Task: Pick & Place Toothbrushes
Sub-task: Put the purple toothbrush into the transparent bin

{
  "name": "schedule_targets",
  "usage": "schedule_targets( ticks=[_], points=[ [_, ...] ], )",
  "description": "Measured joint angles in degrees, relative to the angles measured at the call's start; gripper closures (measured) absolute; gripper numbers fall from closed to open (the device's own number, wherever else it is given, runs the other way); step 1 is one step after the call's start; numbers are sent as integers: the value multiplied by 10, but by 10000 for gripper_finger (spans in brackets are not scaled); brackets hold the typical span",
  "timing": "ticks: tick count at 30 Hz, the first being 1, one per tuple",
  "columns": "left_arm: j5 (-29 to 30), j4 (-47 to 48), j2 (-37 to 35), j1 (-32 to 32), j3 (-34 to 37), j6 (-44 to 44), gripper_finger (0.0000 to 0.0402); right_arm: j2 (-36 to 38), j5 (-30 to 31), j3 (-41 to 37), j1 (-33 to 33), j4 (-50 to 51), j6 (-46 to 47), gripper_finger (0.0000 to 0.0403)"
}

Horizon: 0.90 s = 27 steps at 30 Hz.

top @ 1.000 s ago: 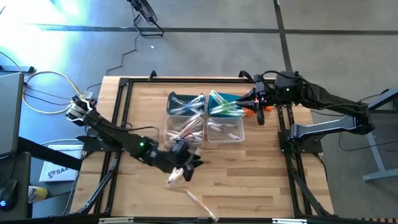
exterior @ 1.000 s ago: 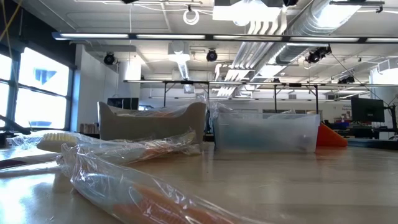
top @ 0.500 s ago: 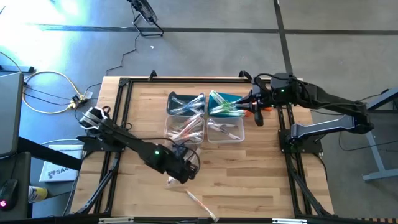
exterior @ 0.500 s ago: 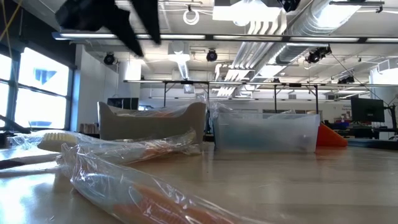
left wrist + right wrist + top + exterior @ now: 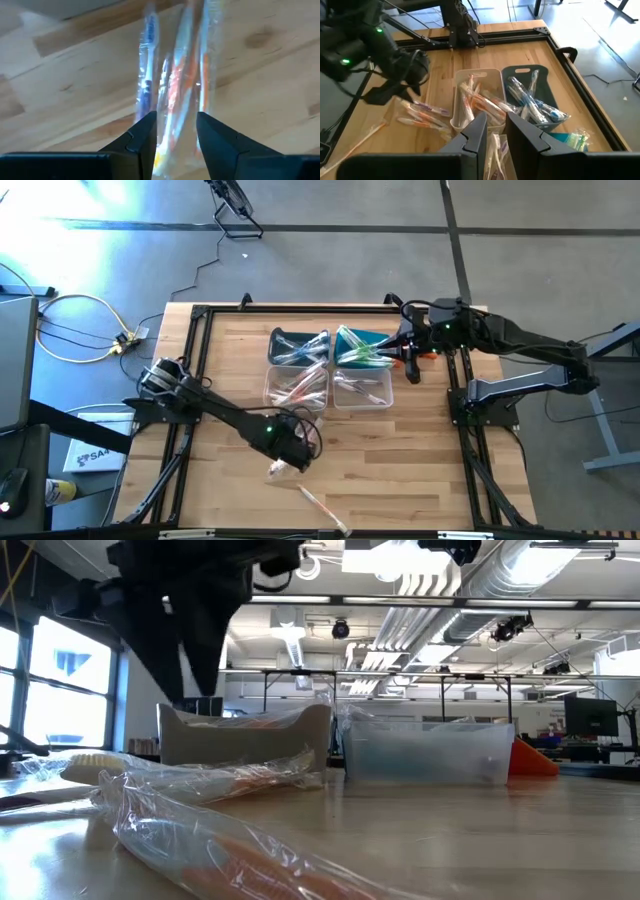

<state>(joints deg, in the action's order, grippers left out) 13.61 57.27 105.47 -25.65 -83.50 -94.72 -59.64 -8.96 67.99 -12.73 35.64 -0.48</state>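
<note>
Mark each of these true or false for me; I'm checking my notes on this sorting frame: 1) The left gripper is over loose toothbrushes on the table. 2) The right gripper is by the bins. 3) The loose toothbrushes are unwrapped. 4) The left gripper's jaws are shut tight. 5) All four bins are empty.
1) True: the left gripper is just above a small bunch of loose toothbrushes lying on the table.
2) True: the right gripper hangs over the bins.
3) False: they lie in clear wrappers.
4) False: its jaws stand apart, with the wrapped brushes showing between them.
5) False: every bin holds toothbrushes.
</note>
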Motion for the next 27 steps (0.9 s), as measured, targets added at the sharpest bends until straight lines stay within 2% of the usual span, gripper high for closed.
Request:
schedule_targets(
  ticks=[17,20,22,27],
  points=[
    [-27,12,1,39,2,79,271,0,0,0,0,6,-13,339],
    [-30,0,0,40,19,81,271,0,0,0,0,6,-13,339],
    [-51,-15,0,39,39,80,271,0,0,0,0,6,-13,339],
    [-68,-82,0,39,88,79,271,0,0,0,0,6,-13,339]
  ],
)
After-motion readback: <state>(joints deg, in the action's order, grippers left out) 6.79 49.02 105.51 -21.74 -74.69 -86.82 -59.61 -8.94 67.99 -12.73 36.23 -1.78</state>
